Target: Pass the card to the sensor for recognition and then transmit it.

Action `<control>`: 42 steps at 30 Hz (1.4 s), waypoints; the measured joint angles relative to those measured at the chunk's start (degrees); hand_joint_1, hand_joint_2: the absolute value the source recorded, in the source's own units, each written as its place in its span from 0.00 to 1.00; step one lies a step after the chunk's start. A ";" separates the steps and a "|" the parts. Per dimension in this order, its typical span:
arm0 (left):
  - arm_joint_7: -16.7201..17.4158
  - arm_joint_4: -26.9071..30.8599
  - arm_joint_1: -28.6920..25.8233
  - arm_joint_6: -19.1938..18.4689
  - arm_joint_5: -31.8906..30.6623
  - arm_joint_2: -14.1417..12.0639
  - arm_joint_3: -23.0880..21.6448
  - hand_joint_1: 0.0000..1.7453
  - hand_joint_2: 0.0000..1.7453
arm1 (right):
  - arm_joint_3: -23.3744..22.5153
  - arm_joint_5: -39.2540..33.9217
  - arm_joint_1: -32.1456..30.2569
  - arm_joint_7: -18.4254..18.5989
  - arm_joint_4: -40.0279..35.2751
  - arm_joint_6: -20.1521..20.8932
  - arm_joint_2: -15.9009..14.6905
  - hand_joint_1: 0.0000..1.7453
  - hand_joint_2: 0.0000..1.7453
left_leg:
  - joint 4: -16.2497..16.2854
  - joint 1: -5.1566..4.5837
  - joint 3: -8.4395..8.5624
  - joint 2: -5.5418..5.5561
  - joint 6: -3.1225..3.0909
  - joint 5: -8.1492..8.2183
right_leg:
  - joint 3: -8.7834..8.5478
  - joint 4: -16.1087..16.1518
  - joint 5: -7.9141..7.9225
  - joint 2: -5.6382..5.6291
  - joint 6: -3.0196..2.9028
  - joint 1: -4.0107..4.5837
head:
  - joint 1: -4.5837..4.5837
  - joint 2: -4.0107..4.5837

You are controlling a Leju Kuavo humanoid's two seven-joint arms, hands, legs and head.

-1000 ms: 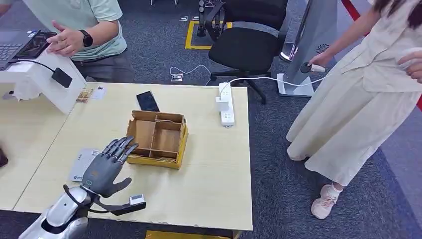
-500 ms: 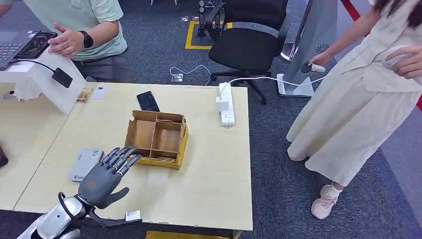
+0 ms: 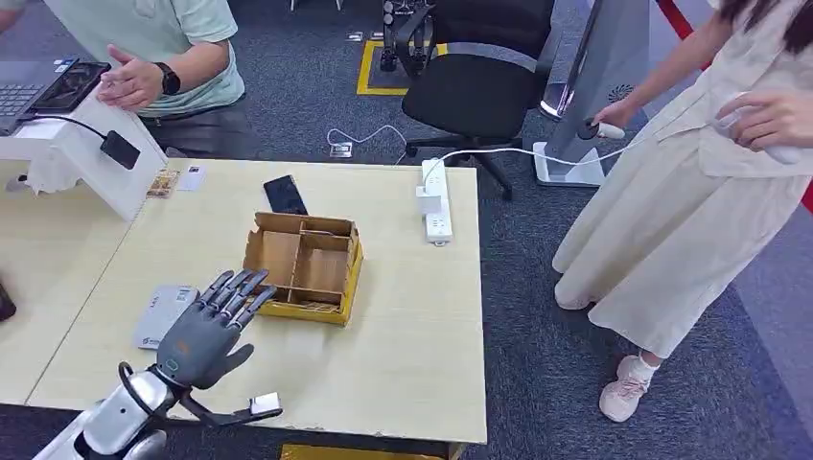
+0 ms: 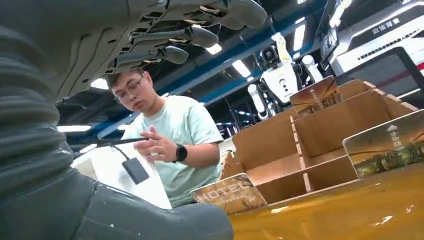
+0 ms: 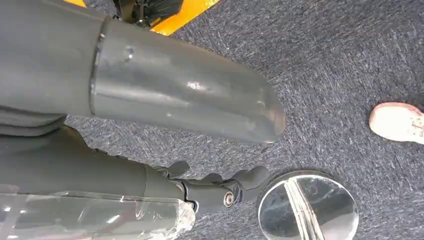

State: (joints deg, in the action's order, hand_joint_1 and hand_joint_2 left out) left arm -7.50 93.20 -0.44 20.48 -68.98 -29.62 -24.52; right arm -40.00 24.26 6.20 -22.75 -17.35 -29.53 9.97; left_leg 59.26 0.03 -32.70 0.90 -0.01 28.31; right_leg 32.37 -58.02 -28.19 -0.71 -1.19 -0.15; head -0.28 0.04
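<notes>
Near the table's (image 3: 403, 316) front-left corner, left hand (image 3: 201, 331) hovers with fingers spread, holding nothing, fingertips at the cardboard box's (image 3: 305, 266) front-left corner. Grey object (image 3: 165, 314) lies flat just left of it. Right hand (image 5: 150, 100) hangs over carpet, fingers open, empty.

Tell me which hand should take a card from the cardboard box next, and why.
Left. The left hand hovers open above the table, fingers at the cardboard box holding the cards. The right hand hangs beside the body over the carpet.
</notes>
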 joint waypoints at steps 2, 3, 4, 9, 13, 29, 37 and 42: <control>0.13 -0.53 0.35 0.35 -0.33 0.51 -0.31 0.00 1.00 | 0.00 -0.02 0.12 0.00 0.00 0.00 0.00 0.00 0.00 | 0.00 0.00 0.00 0.00 0.00 0.00 | 0.00 0.00 0.00 0.00 0.00 0.00 | 0.00 0.00; 0.26 -0.70 0.48 0.46 -0.35 0.68 -0.44 0.00 1.00 | 0.02 -0.02 0.17 0.00 0.00 0.00 0.00 0.00 0.00 | 0.00 0.00 0.00 0.00 0.00 0.00 | 0.00 0.00 0.00 -0.01 0.00 0.00 | 0.02 0.02; 0.31 -0.81 0.63 0.46 -0.35 0.79 -0.59 0.00 1.00 | 0.02 -0.02 0.19 0.00 0.00 0.00 0.00 0.00 0.00 | 0.01 0.00 0.00 0.00 0.00 0.00 | 0.00 0.00 0.00 0.00 0.00 0.00 | 0.00 0.00; 0.81 -1.27 0.89 0.48 -0.51 1.29 -1.07 0.00 1.00 | 0.02 -0.02 0.31 0.00 0.00 0.00 0.00 0.00 0.00 | 0.00 0.00 0.00 0.00 0.00 0.00 | 0.01 0.00 0.00 -0.01 0.00 0.00 | 0.02 0.00; 0.81 -2.25 1.60 0.50 -1.60 1.53 -1.64 0.00 1.00 | 0.04 -0.09 0.43 0.00 0.00 0.00 0.00 0.00 0.00 | 0.00 0.00 0.00 0.00 0.00 0.00 | 0.01 0.00 0.00 0.00 0.00 0.00 | 0.02 0.02; -3.47 -6.45 3.57 -1.03 7.87 4.46 -6.69 0.00 1.00 | 0.70 -0.24 0.58 0.59 0.00 -0.11 0.00 0.00 0.00 | 0.01 -0.01 0.00 -0.01 0.00 0.00 | 0.01 0.01 0.00 -0.01 0.00 -0.01 | 0.02 0.00; -2.31 -7.76 4.96 -2.40 7.09 5.84 -6.82 0.00 1.00 | 1.46 -0.04 0.57 1.01 0.00 -0.13 0.00 0.00 0.00 | 0.01 -0.01 0.01 0.00 0.00 0.00 | 0.00 0.01 0.01 -0.01 0.00 0.00 | 0.02 0.00; -0.87 -9.23 7.03 -0.11 1.07 5.23 -7.00 0.00 1.00 | 1.70 -0.04 0.57 1.11 0.00 -0.13 0.00 0.00 0.00 | 0.01 -0.01 0.01 -0.01 0.00 0.00 | 0.00 0.00 0.01 -0.02 0.00 0.00 | 0.02 0.00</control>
State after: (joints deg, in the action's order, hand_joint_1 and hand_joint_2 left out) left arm -8.37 83.97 6.59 20.37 -67.91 -24.39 -31.52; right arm -38.29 24.22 6.77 -21.64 -17.35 -29.66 9.97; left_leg 59.27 0.02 -32.70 0.89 -0.01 28.30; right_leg 32.37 -58.01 -28.18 -0.73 -1.20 -0.15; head -0.26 0.04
